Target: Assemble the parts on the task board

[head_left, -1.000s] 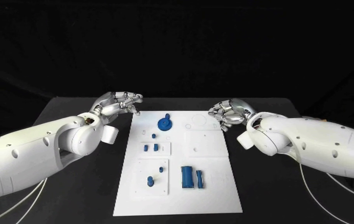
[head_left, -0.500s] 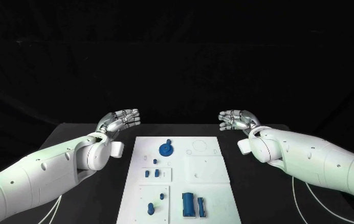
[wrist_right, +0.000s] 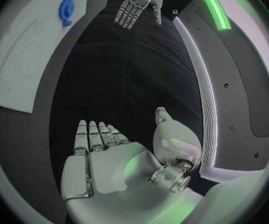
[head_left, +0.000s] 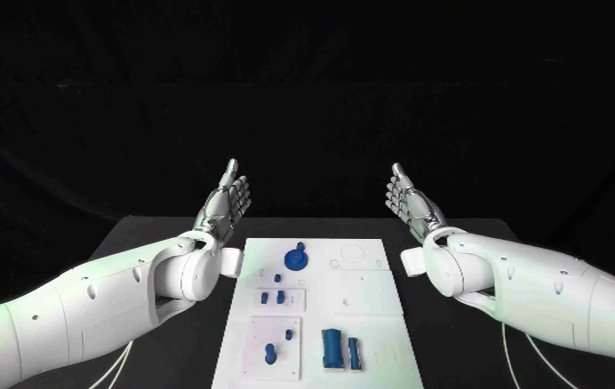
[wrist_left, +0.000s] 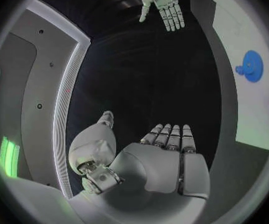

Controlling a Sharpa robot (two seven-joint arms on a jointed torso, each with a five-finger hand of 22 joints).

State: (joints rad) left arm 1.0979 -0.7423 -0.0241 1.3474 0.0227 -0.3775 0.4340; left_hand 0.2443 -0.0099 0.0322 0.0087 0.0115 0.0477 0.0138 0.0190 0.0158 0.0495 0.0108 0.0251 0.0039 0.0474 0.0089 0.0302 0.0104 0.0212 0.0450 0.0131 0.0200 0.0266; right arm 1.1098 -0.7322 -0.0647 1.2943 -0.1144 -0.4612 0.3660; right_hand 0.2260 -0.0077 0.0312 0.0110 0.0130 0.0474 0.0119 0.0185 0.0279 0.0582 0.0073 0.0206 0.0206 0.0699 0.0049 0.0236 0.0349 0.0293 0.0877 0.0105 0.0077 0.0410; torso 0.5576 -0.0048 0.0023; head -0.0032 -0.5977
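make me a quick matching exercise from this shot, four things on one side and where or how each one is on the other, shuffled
Things:
1. left hand
2. right hand
3. round blue part
4. pair of long blue parts

Places or states:
A. lies at the near end of the task board
B. raised past the board's far right corner, fingers straight, holding nothing
C. stands at the far end of the board, left of its middle
D. raised past the board's far left corner, fingers straight, holding nothing

Pairs: 1-D, 2-B, 3-C, 4-A
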